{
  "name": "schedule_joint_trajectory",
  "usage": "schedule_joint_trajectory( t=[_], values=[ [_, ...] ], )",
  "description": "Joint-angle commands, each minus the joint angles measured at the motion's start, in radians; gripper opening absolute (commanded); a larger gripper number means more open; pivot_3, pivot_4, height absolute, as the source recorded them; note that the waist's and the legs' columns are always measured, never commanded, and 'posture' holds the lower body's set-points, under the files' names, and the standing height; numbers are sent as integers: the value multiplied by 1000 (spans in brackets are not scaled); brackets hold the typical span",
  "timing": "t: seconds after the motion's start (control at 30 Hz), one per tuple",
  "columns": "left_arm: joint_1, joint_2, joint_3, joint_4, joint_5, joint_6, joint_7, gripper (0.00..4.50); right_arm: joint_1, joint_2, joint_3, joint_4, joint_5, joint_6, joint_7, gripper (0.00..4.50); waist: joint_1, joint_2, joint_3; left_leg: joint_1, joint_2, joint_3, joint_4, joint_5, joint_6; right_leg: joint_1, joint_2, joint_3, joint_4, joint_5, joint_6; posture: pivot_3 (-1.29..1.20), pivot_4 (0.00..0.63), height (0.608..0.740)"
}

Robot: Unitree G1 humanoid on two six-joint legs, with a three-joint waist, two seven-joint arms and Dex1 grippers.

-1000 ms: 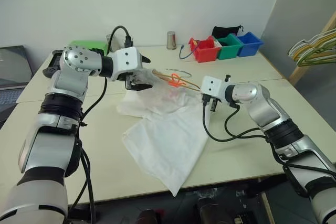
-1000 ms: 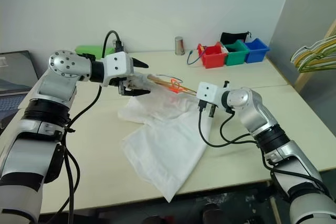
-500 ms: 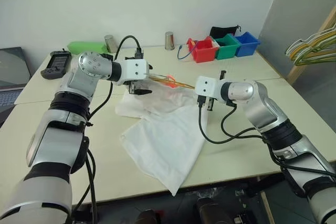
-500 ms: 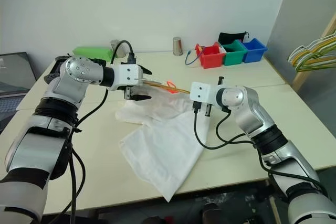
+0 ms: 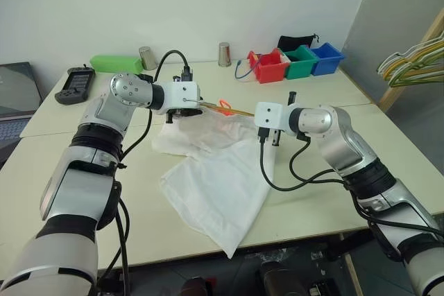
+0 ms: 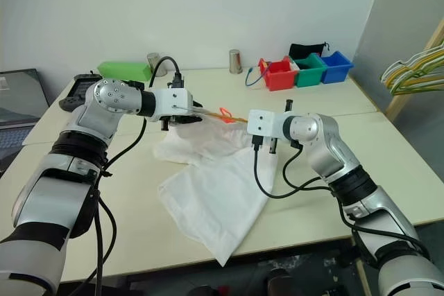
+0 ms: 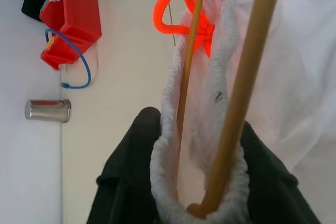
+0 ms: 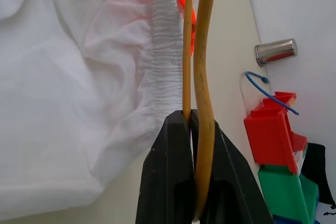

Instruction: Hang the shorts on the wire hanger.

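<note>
A: Status of the wire hanger (image 5: 229, 108)?

B: Held off the table (image 5: 312, 192) btwn both arms. The right gripper (image 8: 191, 124) is clamped tight on its wire; two yellow strands are seen running out past the black fingers (image 8: 168, 171) in the right wrist view.

A: And the left gripper (image 7: 197, 198)?

B: Fingers are drawn in around the gathered waistband of the shorts (image 5: 215, 178), w/ the hanger's wire and its bend caught inside the same bunch. Narrow gap, fabric pinched on both sides.

A: Where are the shorts otherwise?

B: Mostly spread on the table below the grippers, wrinkled; one leg is draped toward the near edge. Only the waistband end is lifted, at the left gripper.

A: That orange bit?

B: An orange drawstring is seen on the shorts, tied at the waistband.

A: Other items?

B: Red bin (image 5: 272, 66), green bin (image 5: 302, 60), blue bin (image 5: 329, 57) and a metal cup (image 5: 225, 53) at the far side, well apart.
</note>
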Motion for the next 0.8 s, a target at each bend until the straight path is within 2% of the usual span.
schedule_joint_trajectory(
  t=[0.03,0.13,0.17,0.5,0.53,0.6,0.8],
  values=[
    [-15,-6,28,-23,-30,4,6,599,-16,11,-21,-59,14,-43,2,0,0,0,0,0,0,0,0,0,0,0,0,0,0,0,0,-75,0,740],
    [-13,-4,30,-28,-37,7,4,53,-21,12,-22,-46,16,-52,4,0,0,0,0,0,0,0,0,0,0,0,0,0,0,0,0,-72,0,740],
    [-12,-3,30,-29,-38,7,5,8,-24,14,-24,-41,18,-53,5,0,0,0,0,0,0,0,0,0,0,0,0,0,0,0,0,-70,0,740],
    [12,-3,33,-64,-36,29,24,8,-31,18,-27,-25,31,-72,28,0,1,0,0,0,0,0,0,0,0,0,0,0,1,0,0,-68,0,740],
    [15,-3,33,-70,-35,35,27,0,-30,18,-27,-26,35,-73,34,494,1,0,0,0,0,0,0,0,0,0,0,0,1,0,0,-68,0,740],
    [29,-2,37,-87,-42,46,29,0,-23,22,-34,-31,54,-62,57,765,0,0,0,0,0,0,0,0,0,0,0,0,1,0,0,-78,0,740],
    [79,17,46,-135,-58,68,21,0,-23,-2,-47,-58,66,-59,89,2170,0,-1,-1,0,0,-1,1,0,0,0,0,-1,2,0,0,-93,0,740]
  ],
)
